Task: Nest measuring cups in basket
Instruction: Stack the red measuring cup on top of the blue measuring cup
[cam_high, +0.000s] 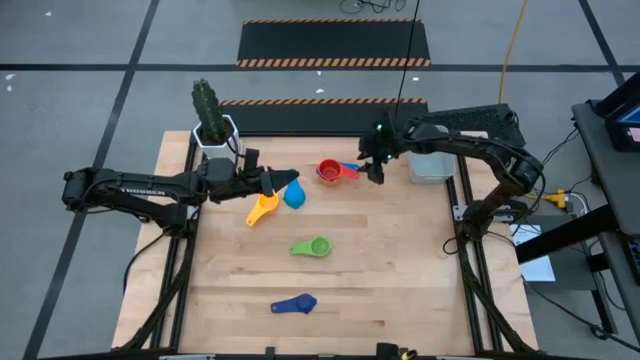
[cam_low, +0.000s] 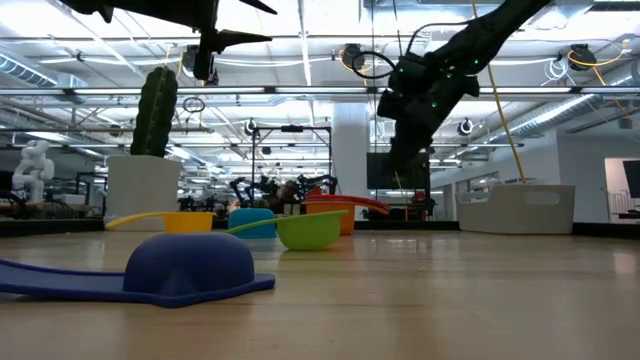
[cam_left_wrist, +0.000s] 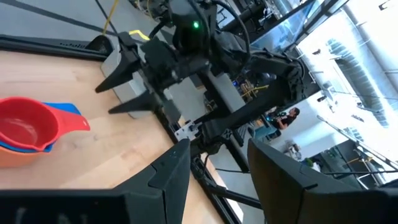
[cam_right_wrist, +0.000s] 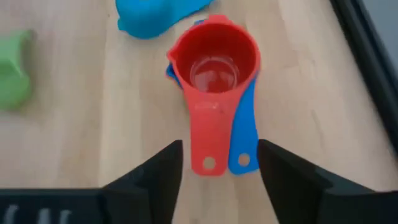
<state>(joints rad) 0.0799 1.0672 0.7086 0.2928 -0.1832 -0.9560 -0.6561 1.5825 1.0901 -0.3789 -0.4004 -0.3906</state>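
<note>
The measuring cups are partly stacked on the table (cam_high: 400, 290): a red cup (cam_high: 327, 170) sits in an orange one (cam_high: 328, 178) with a blue cup (cam_high: 349, 168) between or under them (only its handle shows clearly), near the far edge and well apart from the basket (cam_high: 430, 166), which stands at the far right corner. Loose on the wood lie a yellow cup (cam_high: 263, 209), a light blue cup (cam_high: 293, 195), a green cup (cam_high: 311, 246) and a dark blue cup (cam_high: 295, 304), one of each, so seven cups with the stack.

The right gripper (cam_high: 374, 172) hovers just beside the stack, over the handle ends, its fingers spread and holding nothing. The left gripper (cam_high: 283, 181) hangs above the light blue cup with its fingers apart and nothing visibly between them.

I judge the stacking step to be midway, with nothing yet in the basket. The next move probably calls for the right gripper to close on the handles of the stacked cups.
</note>
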